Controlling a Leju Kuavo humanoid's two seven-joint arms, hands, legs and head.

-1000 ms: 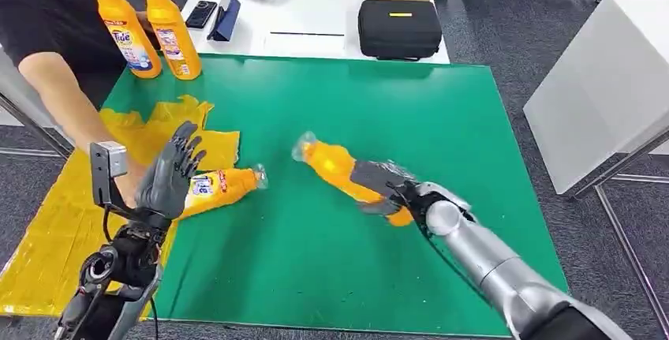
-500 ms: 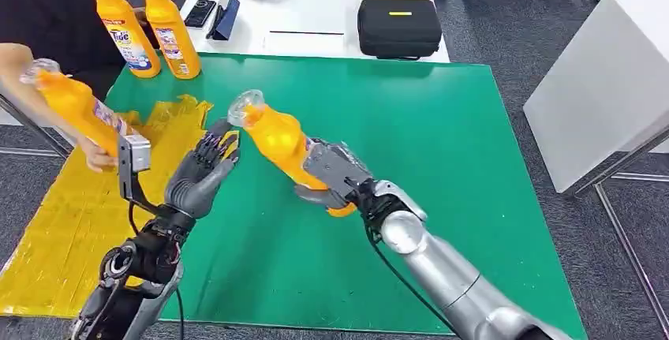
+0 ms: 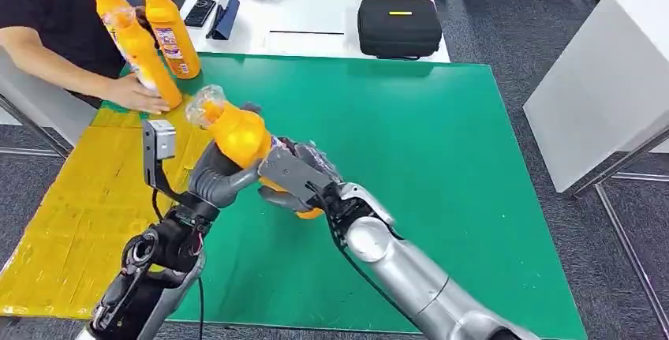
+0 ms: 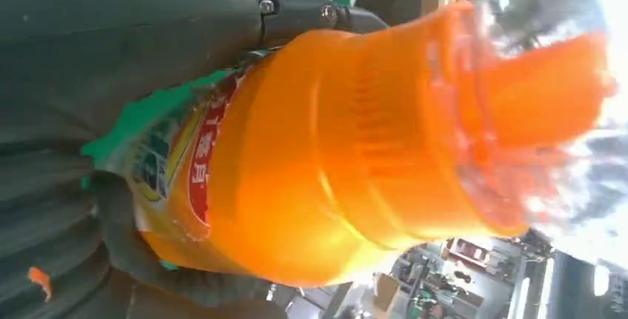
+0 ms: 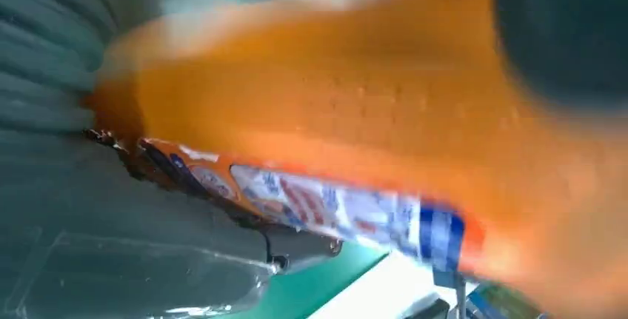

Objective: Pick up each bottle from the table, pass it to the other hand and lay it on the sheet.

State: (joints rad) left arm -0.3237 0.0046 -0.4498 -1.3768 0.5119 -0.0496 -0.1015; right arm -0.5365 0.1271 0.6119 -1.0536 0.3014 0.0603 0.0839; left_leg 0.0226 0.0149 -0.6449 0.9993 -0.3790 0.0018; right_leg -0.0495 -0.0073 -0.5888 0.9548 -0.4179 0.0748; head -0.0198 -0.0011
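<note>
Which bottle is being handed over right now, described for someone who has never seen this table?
Start at the green mat and find the two silver arms meeting near its left side. The orange bottle sits between the right hand and left hand, tilted in the air. The other bottles stand at the far corner.

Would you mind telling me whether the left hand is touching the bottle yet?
Touching. In the left wrist view the left hand is open against the bottle, with a gap beside the fingers.

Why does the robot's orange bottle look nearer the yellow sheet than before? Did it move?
Yes. The orange bottle, held in the right hand, moved left across the green mat toward the yellow sheet.
</note>
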